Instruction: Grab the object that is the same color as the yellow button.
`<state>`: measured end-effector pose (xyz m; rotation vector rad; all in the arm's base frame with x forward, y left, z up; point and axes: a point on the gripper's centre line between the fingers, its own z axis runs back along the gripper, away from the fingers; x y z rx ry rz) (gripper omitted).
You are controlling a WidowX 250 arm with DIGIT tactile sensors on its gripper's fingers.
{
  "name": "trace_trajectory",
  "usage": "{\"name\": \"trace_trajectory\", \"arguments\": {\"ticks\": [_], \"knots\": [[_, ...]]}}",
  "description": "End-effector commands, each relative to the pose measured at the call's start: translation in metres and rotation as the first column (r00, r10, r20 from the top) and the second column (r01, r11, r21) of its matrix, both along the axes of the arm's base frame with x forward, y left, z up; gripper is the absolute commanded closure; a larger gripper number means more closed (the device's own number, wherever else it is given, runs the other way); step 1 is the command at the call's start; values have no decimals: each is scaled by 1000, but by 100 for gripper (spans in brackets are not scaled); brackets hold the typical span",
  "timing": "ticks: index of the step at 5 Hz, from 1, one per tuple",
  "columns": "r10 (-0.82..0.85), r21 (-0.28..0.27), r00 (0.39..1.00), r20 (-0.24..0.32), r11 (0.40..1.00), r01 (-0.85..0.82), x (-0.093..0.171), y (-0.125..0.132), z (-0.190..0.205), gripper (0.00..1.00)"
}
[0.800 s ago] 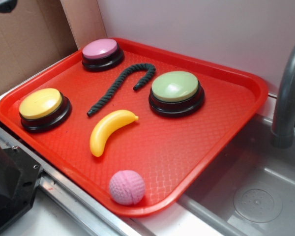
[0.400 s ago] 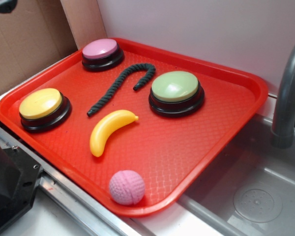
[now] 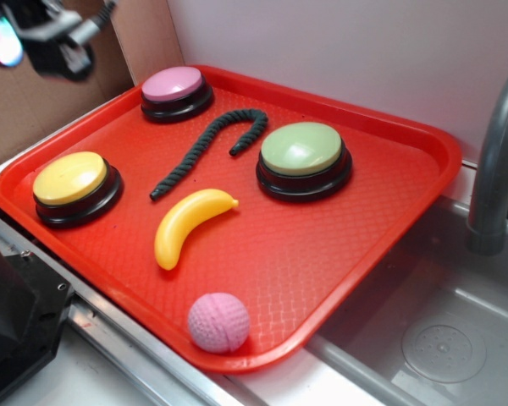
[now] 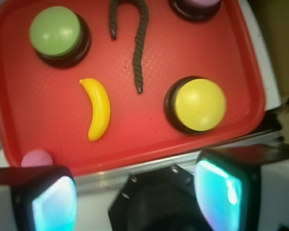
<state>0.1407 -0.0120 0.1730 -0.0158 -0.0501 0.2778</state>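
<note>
A glossy yellow toy banana [image 3: 190, 223] lies near the middle of the red tray [image 3: 389, 211]; it also shows in the wrist view [image 4: 98, 114]. The yellow button [image 3: 70, 180] sits at the tray's left edge and shows in the wrist view [image 4: 200, 104] too. My gripper [image 3: 30, 38] hangs high at the top left, well away from the banana and above the tray's left side. In the wrist view the gripper [image 4: 137, 197] is open and empty, with its two fingers wide apart over the black robot base.
A green button [image 3: 303, 155], a pink button [image 3: 175, 89], a dark rope [image 3: 207, 145] and a pink textured ball [image 3: 218, 322] share the tray. A grey faucet [image 3: 497, 161] and sink [image 3: 423, 338] lie right. Cardboard [image 3: 34, 93] stands at the back left. The black robot base [image 3: 8, 313] is at the lower left.
My gripper has come down and right into the top left corner, more of it now in view. Nothing on the tray has moved.
</note>
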Motion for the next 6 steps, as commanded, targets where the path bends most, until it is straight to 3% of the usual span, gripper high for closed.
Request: {"name": "trace_trajectory", "arguments": {"ticks": [1, 3, 5, 6], "knots": [[139, 53, 989, 47, 989, -141, 34, -8, -70, 0], [152, 20, 988, 13, 988, -153, 55, -18, -132, 0], [90, -40, 996, 1, 995, -90, 54, -27, -149, 0], [71, -36, 997, 13, 997, -71, 52, -29, -150, 87]]}}
